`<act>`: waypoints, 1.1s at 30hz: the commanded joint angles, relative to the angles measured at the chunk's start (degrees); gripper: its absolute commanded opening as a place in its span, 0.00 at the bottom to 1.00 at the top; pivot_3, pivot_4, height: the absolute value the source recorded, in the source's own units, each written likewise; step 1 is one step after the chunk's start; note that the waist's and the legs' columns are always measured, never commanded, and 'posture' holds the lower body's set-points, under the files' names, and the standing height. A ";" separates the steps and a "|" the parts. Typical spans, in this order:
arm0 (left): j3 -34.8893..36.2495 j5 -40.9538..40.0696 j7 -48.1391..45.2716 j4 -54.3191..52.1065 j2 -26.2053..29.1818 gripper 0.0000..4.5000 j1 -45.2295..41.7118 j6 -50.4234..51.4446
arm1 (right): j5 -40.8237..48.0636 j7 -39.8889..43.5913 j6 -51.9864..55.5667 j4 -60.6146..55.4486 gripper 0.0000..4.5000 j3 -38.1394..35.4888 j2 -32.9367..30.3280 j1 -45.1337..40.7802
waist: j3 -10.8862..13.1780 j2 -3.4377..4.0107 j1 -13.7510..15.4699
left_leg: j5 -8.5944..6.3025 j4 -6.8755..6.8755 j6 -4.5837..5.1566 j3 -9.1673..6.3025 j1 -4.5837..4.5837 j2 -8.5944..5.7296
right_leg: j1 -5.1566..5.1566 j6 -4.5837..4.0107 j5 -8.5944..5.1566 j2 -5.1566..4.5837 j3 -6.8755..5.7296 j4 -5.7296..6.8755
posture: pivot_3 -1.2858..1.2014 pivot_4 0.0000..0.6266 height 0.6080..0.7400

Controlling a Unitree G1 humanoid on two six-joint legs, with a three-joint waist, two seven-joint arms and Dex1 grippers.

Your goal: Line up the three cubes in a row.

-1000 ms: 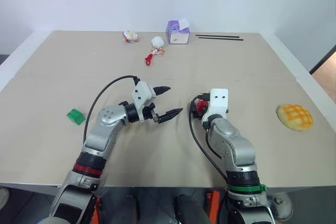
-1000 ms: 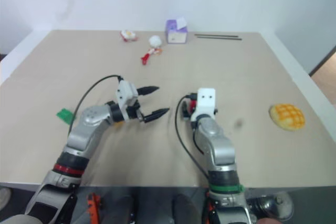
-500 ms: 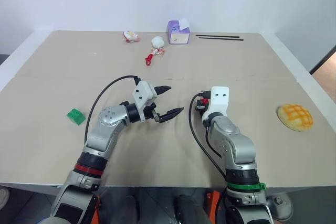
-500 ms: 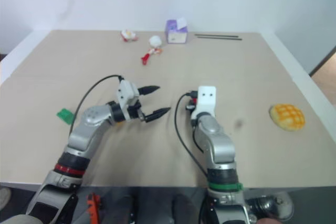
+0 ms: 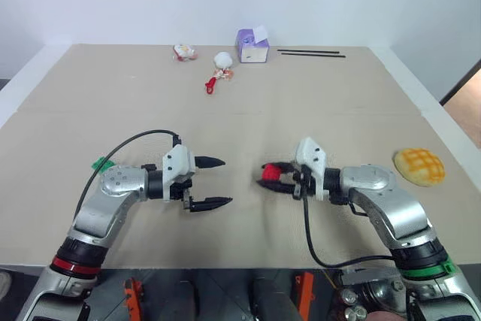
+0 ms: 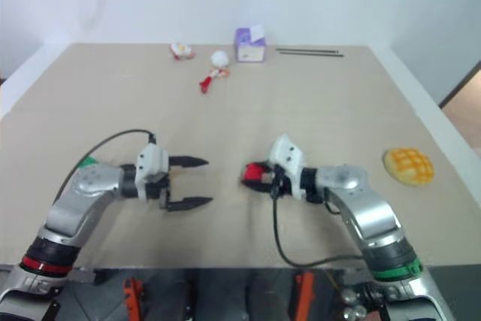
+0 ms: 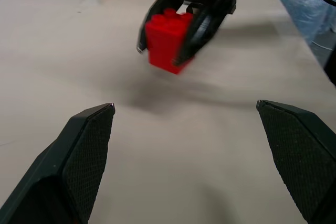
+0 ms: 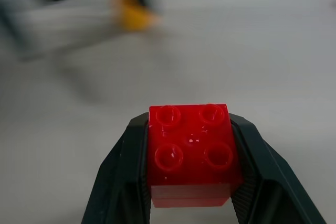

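Note:
My right gripper is shut on the red cube and holds it just above the table, pointing toward my left side. The wrist view shows the cube's studded face clamped between both fingers. The left gripper stands open facing it, a short gap away, and its own view shows the red cube ahead of the spread fingers. The green cube lies on the table behind my left forearm, partly hidden. A blurred orange block appears far off in the right wrist view.
At the table's far edge stand a purple-and-white box, two black sticks and small toys. A yellow grid-patterned bun lies near the right edge. The table's middle is bare.
The right gripper closed on the red cube, then the arm swung outward and turned to point left with the cube lifted. The left arm drew back and to the left, still open.

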 commanded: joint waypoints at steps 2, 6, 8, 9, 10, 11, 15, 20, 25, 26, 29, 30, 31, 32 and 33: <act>0.92 -1.73 -1.73 -4.25 1.89 1.00 0.52 0.83 | -3.06 11.02 -9.21 7.67 0.29 4.31 -0.93 -5.37 | 0.02 -0.03 0.02 | 0.00 0.06 0.00 0.03 -0.01 0.00 | -0.01 0.01 0.02 -0.01 0.01 0.00 | 0.52 0.24 1.00; 1.24 -2.24 -0.87 -6.42 2.58 1.00 1.64 2.05 | -4.71 15.12 -12.13 12.51 0.29 5.98 -0.63 -6.88 | 0.02 -0.04 0.24 | 0.00 0.02 0.00 0.02 -0.01 0.02 | -0.02 -0.02 0.02 -0.01 -0.03 0.00 | 0.52 0.24 1.00; 1.26 -2.33 -0.53 -7.57 2.79 1.00 2.41 2.42 | -5.01 16.76 -12.08 13.62 0.29 6.55 -0.70 -7.08 | 0.03 -0.04 0.32 | -0.02 -0.01 -0.03 0.01 -0.02 0.02 | -0.02 -0.03 -0.03 -0.01 -0.03 0.01 | 0.52 0.24 1.00; 1.27 -2.32 -0.38 -8.05 2.81 1.00 2.72 2.57 | -5.16 17.44 -12.07 14.00 0.29 6.77 -0.65 -7.09 | 0.03 -0.04 0.32 | -0.03 -0.02 -0.04 0.01 -0.03 0.02 | -0.03 -0.02 -0.04 -0.01 -0.03 0.01 | 0.52 0.24 1.00; 1.31 -2.29 -0.25 -8.40 2.77 1.00 2.93 2.68 | -5.32 17.91 -12.03 14.28 0.29 6.91 -0.58 -7.11 | 0.03 -0.04 0.32 | -0.04 -0.02 -0.07 0.01 -0.04 0.01 | -0.04 -0.01 -0.05 -0.01 -0.03 0.01 | 0.52 0.24 1.00; 1.38 -2.28 -0.12 -8.65 2.71 1.00 3.07 2.79 | -5.49 18.12 -12.05 14.52 0.29 6.98 -0.45 -7.13 | 0.02 -0.04 0.32 | -0.04 -0.02 -0.07 0.01 -0.04 0.01 | -0.04 -0.01 -0.05 -0.01 -0.03 0.01 | 0.52 0.24 1.00; 1.47 -2.44 0.31 -9.31 2.75 1.00 3.24 3.27 | -6.62 18.71 -12.07 15.47 0.29 7.53 -0.16 -7.28 | 0.02 -0.04 0.32 | -0.04 0.01 -0.07 -0.02 -0.02 0.02 | -0.01 -0.02 -0.04 0.00 -0.05 0.01 | 0.52 0.24 1.00; 1.37 -2.59 0.34 -9.79 2.87 1.00 3.50 3.62 | -6.29 18.88 -10.51 14.84 0.60 7.05 -0.01 -7.42 | 0.02 -0.04 0.33 | -0.04 0.04 -0.07 -0.02 0.00 0.02 | 0.01 -0.02 -0.02 0.00 -0.05 0.02 | 0.52 0.24 1.00; 2.31 -2.86 1.64 -10.12 2.62 1.00 3.69 4.39 | -3.06 18.95 -6.69 11.39 0.98 5.14 -0.07 -7.58 | 0.02 -0.04 0.32 | -0.04 0.04 -0.07 -0.01 -0.01 0.02 | 0.00 -0.02 -0.02 0.00 -0.04 0.02 | 0.52 0.24 1.00; 2.93 -3.12 2.24 -10.21 2.69 1.00 3.77 4.80 | -1.81 18.73 -5.34 10.21 0.99 4.41 0.01 -7.76 | 0.02 -0.04 0.32 | -0.04 0.04 -0.07 -0.01 -0.01 0.02 | -0.01 -0.02 -0.02 0.00 -0.04 0.02 | 0.52 0.24 1.00; 6.00 -4.17 4.98 -10.38 3.17 1.00 4.42 6.43 | 2.09 17.54 -0.81 6.47 0.99 1.93 0.17 -8.64 | 0.03 -0.05 0.31 | -0.04 0.04 -0.07 -0.02 -0.01 0.03 | -0.01 -0.02 -0.02 0.00 -0.05 0.05 | 0.52 0.24 1.00; 7.74 -4.48 6.56 -10.34 3.25 1.00 4.86 7.05 | 3.71 16.82 1.16 5.05 0.99 0.80 0.38 -9.14 | 0.03 -0.04 0.28 | -0.04 0.05 -0.07 -0.02 -0.01 0.04 | -0.01 -0.02 -0.02 0.01 -0.05 0.05 | 0.52 0.24 1.00; 9.53 -4.85 8.32 -10.41 3.24 1.00 5.36 7.78 | 5.22 16.02 2.95 3.70 0.99 -0.24 0.62 -9.55 | 0.03 -0.05 0.26 | -0.04 0.05 -0.07 -0.02 -0.01 0.06 | -0.02 -0.02 -0.01 0.01 -0.05 0.06 | 0.52 0.24 1.00; 11.93 -5.19 10.75 -10.33 3.06 1.00 6.01 8.62 | 6.95 14.82 4.85 2.39 0.99 -1.46 1.16 -10.13 | 0.03 -0.04 0.28 | -0.04 0.05 -0.07 -0.02 0.00 0.08 | -0.02 -0.02 -0.01 0.03 -0.06 0.08 | 0.52 0.24 1.00; 14.23 -5.53 12.90 -10.36 2.90 1.00 6.69 9.37 | 8.55 13.63 6.51 1.27 0.99 -2.57 1.74 -10.65 | 0.03 -0.05 0.27 | -0.04 0.05 -0.07 -0.03 0.00 0.10 | -0.02 -0.03 0.00 0.05 -0.06 0.08 | 0.52 0.24 1.00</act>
